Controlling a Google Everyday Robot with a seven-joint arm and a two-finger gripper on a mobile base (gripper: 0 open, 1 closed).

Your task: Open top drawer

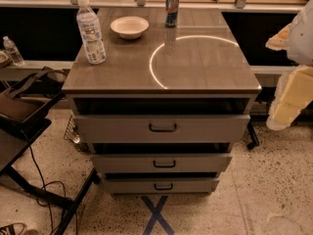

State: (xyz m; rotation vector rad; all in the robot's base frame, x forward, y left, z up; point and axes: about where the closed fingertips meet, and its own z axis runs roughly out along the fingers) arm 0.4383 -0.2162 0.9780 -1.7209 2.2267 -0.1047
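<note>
The pincer (289,94) hangs at the right edge, beside the table (210,70) and well apart from any handle; it is fully open. The top drawer (112,129), highest of 3, sits just under the tabletop and looks barely ajar. Best approach: square up to its handle (163,127), grip the loop centrally, and pull straight outward.

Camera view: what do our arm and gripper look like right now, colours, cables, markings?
At the right edge, the arm has a smooth white shell with a tan patch. Below it, beside the cabinet, the gripper is blocky, pale cream-yellow. No cables or markings show on either.
</note>
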